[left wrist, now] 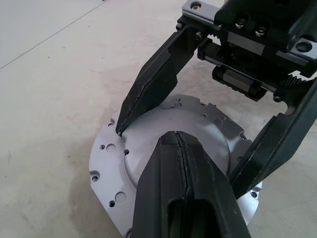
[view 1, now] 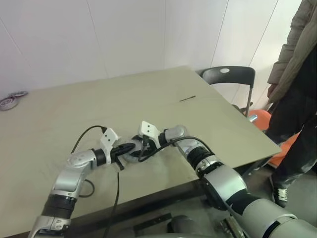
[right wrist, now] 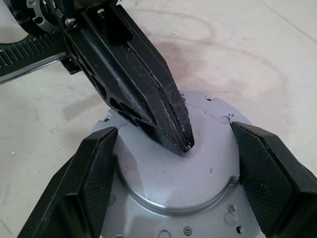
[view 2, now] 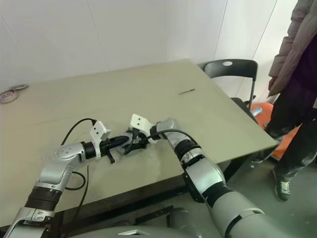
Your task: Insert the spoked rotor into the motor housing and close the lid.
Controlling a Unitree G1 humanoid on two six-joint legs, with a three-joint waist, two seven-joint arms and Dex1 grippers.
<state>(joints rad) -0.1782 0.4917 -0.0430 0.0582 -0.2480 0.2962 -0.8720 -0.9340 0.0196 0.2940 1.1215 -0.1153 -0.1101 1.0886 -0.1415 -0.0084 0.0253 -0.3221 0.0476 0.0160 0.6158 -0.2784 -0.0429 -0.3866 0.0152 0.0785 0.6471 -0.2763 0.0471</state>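
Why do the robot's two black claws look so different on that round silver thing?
The left gripper is pinched shut, while the right gripper is spread wide. The left gripper's tip presses on top of the grey metal lid; the right gripper's fingers straddle the lid's raised middle from both sides. Both are black, two-fingered and meet at the same lid on the table.

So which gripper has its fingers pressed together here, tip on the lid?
The left gripper: its two fingers are shut into one wedge resting on the lid's raised centre. The right gripper stands wide, a finger at each side.

Head pair overlooks the table (view 1: 148, 89); wrist cameras closely share the lid (right wrist: 198, 173).
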